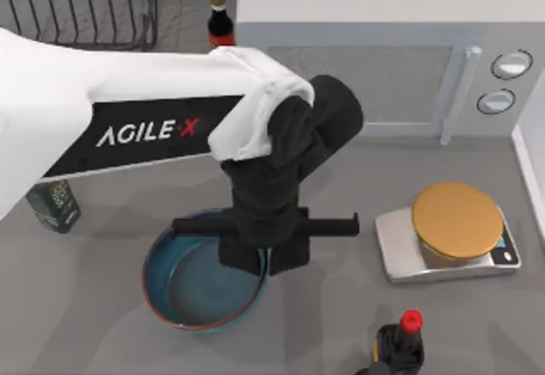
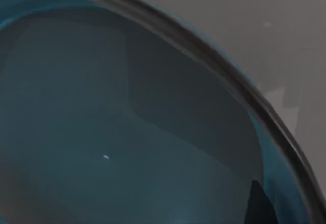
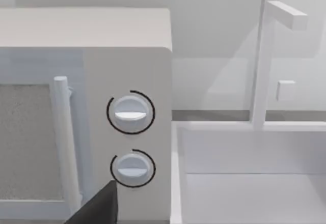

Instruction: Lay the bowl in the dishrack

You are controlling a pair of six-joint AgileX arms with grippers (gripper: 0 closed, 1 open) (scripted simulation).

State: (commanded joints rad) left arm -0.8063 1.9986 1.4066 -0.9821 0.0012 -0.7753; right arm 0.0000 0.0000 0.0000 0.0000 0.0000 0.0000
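1. The bowl point(image 1: 200, 294) sits on the table point(image 1: 85, 307) left of the scale point(image 1: 451, 234), blue with a thin reddish rim and a dark inside.
2. The left gripper point(image 1: 264, 260) hangs over the bowl's upper right rim; whether its jaws are spread or pinching, I cannot tell.
3. The left wrist view shows the bowl's inside point(image 2: 102, 132) close up.
4. The right wrist view shows the microwave point(image 3: 127, 56) with two knobs and a sink point(image 3: 244, 183).
5. One dishrack point(image 1: 85, 4) stands well behind the bowl; two red-capped bottles and one green bottle are on the table.

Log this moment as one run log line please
left end effector: over near rim of bowl | bowl: on table, front left | dishrack: back left, no bowl | right arm: parked facing microwave
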